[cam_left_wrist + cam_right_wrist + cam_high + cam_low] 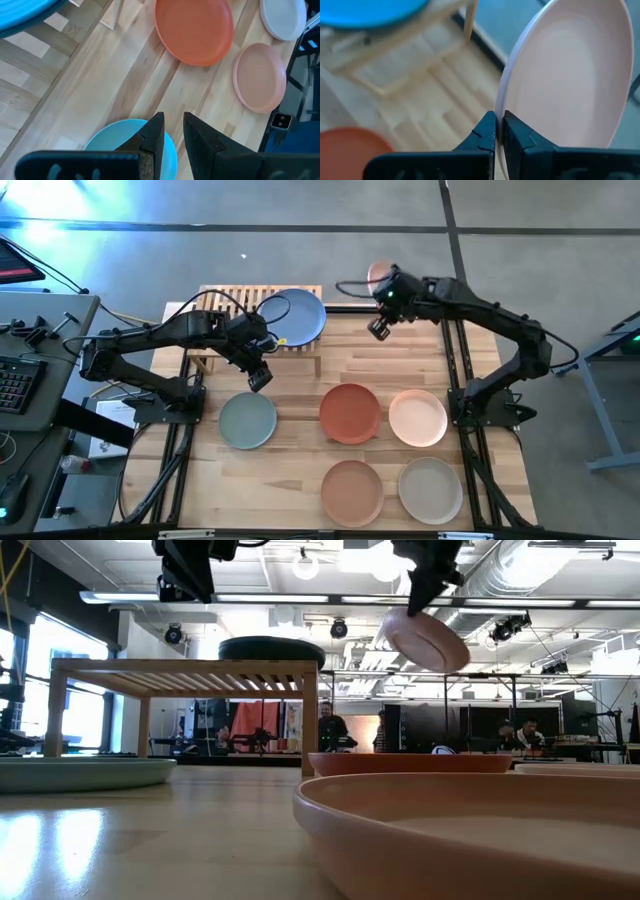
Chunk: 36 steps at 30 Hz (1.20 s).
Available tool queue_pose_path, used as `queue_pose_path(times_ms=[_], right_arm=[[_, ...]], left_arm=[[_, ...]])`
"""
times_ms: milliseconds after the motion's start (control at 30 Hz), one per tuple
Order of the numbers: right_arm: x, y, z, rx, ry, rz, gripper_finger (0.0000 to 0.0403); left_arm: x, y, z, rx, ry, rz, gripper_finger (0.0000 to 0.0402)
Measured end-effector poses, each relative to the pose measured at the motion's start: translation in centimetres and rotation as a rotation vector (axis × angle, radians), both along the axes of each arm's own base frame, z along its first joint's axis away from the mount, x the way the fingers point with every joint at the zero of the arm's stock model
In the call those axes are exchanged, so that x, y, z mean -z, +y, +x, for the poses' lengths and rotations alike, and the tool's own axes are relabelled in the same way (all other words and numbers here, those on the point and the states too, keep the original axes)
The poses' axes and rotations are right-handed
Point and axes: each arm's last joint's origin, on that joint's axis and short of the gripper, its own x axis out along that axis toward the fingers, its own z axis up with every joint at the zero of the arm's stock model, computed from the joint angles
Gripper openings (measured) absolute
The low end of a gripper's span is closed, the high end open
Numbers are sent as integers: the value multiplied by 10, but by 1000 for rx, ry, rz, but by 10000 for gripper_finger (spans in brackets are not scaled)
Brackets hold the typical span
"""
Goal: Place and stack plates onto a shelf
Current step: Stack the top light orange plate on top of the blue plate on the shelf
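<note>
A: How far along is the stacking?

B: Early. One blue plate lies on the right half of the shelf, at the far left of the table. The low view shows a dark shape there, but I cannot tell whether that is one plate or more.

A: And the right arm?

B: The right gripper has its fingers pressed together on the rim of the pink plate, holding it tilted in the air at the table's far edge, right of the shelf.

A: The left?

B: The left gripper hovers near the shelf's front, above the sage green plate, fingers slightly apart and holding nothing.

A: What is left?

B: Five plates are on the table: sage green at left, terracotta plate, peach plate, tan-orange plate and beige plate. I judge most of the work remains.
</note>
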Motion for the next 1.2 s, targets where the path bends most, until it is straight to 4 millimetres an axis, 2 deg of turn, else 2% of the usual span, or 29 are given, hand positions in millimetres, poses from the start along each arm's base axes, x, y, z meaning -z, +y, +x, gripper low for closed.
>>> queue_pose_path(times_ms=[233,467,667,800,1033,1200], right_arm=[[-25,-12,2,-97,-72,-150,0],[-31,-12,9,-260,-67,-252,0],[-28,-2,11,-371,0,-263,0],[-25,6,11,-405,43,-236,0],[-19,24,11,-516,145,-217,0],[-13,42,9,-681,272,-220,0]], left_arm=[[0,0,0,-49,5,-30,62],[-1,1,3,-137,-16,-80,62],[-7,5,10,-191,-111,-99,62],[-9,6,13,-130,-161,-50,62],[-8,8,16,-146,-159,-16,63],[-2,17,20,-210,-128,-7,77]])
